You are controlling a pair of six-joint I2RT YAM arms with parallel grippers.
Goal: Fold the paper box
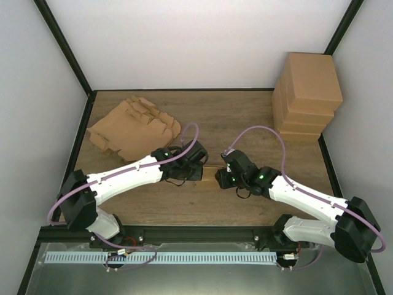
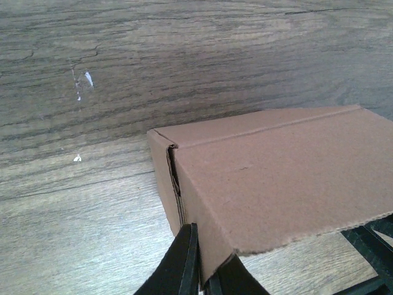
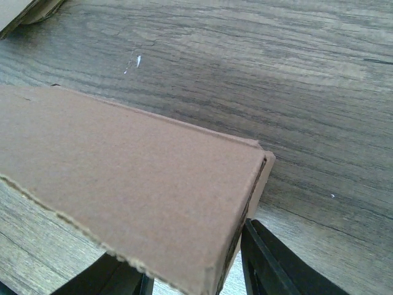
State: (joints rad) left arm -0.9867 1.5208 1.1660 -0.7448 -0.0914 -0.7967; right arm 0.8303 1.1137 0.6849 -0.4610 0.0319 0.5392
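The paper box is small, brown and lies on the wooden table between the two arms. My left gripper is at its left end. In the left wrist view the box has its lid down, and the left gripper is shut on the thin side wall at the near corner. In the right wrist view the box fills the left half. My right gripper straddles its end corner, with one finger against the end wall. The other finger is mostly hidden under the lid's ragged edge.
A loose pile of flat cardboard blanks lies at the back left, and its edge shows in the right wrist view. A stack of folded boxes stands at the back right corner. Enclosure walls ring the table.
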